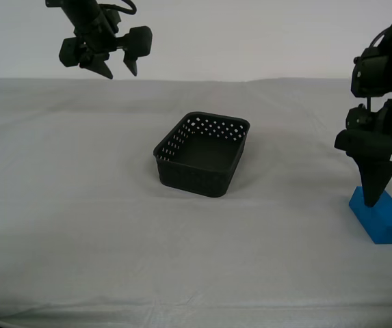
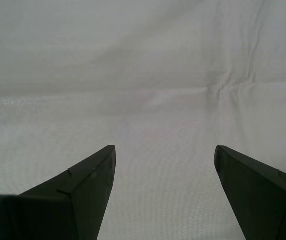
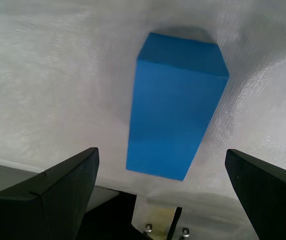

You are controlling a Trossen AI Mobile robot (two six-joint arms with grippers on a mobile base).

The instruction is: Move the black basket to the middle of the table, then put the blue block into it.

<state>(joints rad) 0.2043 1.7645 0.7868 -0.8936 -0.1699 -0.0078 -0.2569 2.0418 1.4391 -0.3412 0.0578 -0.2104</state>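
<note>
The black basket (image 1: pixel 197 179) stands empty near the middle of the table (image 1: pixel 79 205). The blue block (image 1: pixel 382 217) lies on the cloth at the exterior view's right edge. My first gripper (image 1: pixel 391 198) hangs just above it, open, with its fingers on either side of the block. In the first wrist view the block (image 3: pixel 175 105) lies between and just beyond the open jaws of my first gripper (image 3: pixel 161 151). My second gripper (image 1: pixel 120 72) is open and empty, held high at the exterior view's far left. In its wrist view my second gripper (image 2: pixel 164 147) has only bare cloth below it.
The wrinkled grey-white cloth covers the whole table. A pale wall (image 1: pixel 250 34) stands behind the table's far edge. The table's near edge (image 1: pixel 182 316) runs along the bottom of the exterior view.
</note>
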